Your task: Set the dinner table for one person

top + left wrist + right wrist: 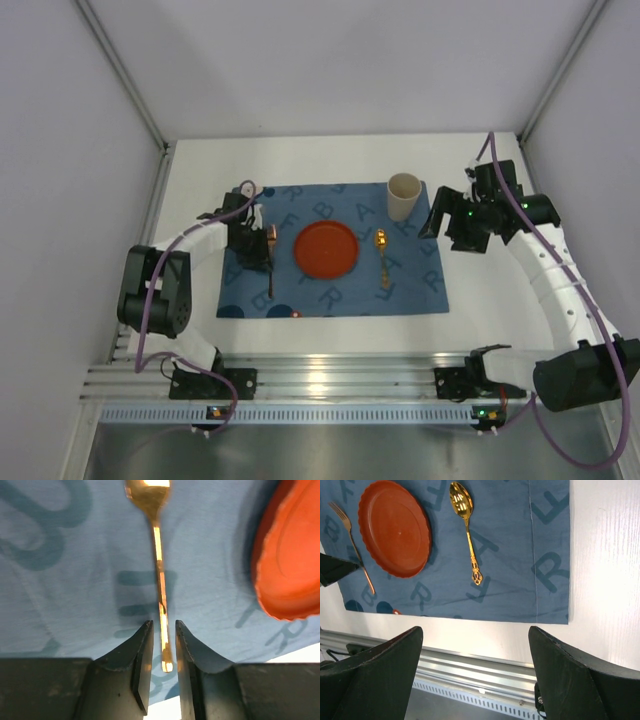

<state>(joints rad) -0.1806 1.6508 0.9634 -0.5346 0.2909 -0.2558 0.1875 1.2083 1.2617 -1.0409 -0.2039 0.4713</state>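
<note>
The setting looks close to done. A red plate sits in the middle of a blue lettered placemat, which lies flat on the white dinner table; the table stretches well past the plate on every side and carries everything else in view. Just to the left of the plate lies a gold fork, running lengthwise alongside it with the tines pointing away from the arms. To the right of the plate, a little further off, a gold spoon lies the same way. A pale cup stands upright beyond the plate and to its right, on the far edge of the placemat. The left gripper is low over the end of the fork's handle, left of the plate, its fingers slightly apart with a sliver of placemat showing on each side of the handle, so it is not clamping the fork. The right gripper hangs well to the right of the plate, spread wide and holding nothing. No knife or napkin is in view. What seems left is for the left arm to lift clear without nudging the fork.
</note>
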